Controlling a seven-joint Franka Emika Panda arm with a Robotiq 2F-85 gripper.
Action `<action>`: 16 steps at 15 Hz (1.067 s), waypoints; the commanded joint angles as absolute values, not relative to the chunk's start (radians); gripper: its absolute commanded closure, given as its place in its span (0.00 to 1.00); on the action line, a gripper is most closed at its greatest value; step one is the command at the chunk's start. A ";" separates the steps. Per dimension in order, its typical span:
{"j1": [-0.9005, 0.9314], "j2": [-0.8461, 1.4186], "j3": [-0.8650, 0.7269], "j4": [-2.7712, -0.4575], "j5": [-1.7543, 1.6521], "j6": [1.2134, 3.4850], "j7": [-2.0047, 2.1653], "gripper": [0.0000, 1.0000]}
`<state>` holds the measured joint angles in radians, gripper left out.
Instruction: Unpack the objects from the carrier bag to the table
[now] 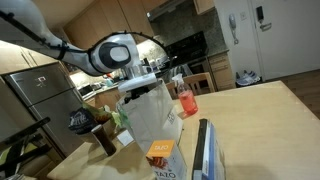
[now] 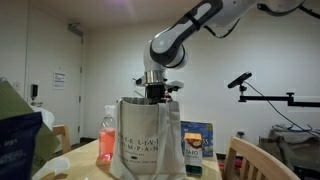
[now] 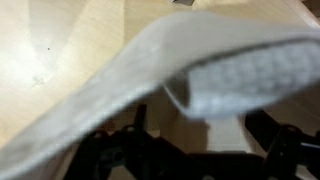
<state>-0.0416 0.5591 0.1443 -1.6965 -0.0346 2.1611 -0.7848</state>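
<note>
Exterior view first: my gripper (image 1: 148, 82) hangs right over the mouth of the carrier bag (image 1: 150, 118), which stands upright on the table (image 1: 265, 115). An orange carton (image 1: 160, 152) and a blue-and-white package (image 1: 205, 150) sit on the wood in front of it. A red-pink bottle (image 1: 185, 100) is just behind.

In an exterior view from the opposite side, the gripper (image 2: 155, 93) is level with the rim of the carrier bag (image 2: 150, 138). The blue-and-white package (image 2: 197, 143) stands just beside it. I can't see what's left inside.

Wrist view: a blurred white strip of bag (image 3: 150, 70) runs right across the lens. The dark fingers (image 3: 285, 145) are spread wide below it, with nothing gripped that I can make out.

The danger, as I judge it, is that I'm going down blind. A finger could snag that limp rim, and then I'd lift the bag itself. I could also drag it into the bottle and tip it over. If I close on cloth together with an item, the whole lot comes up.
</note>
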 commanded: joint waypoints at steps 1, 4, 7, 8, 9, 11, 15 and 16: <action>-0.047 0.533 0.140 -1.728 -0.031 2.170 -0.791 0.00; -0.050 0.530 0.137 -1.733 -0.031 2.171 -0.788 0.00; -0.049 0.528 0.133 -1.733 -0.036 2.163 -0.784 0.00; -0.048 0.531 0.132 -1.730 -0.037 2.158 -0.785 0.00; -0.046 0.534 0.131 -1.727 -0.040 2.153 -0.783 0.00; -0.043 0.541 0.131 -1.722 -0.040 2.149 -0.783 0.00; -0.040 0.559 0.134 -1.713 -0.039 2.148 -0.788 0.00; -0.041 0.563 0.135 -1.712 -0.037 2.149 -0.788 0.00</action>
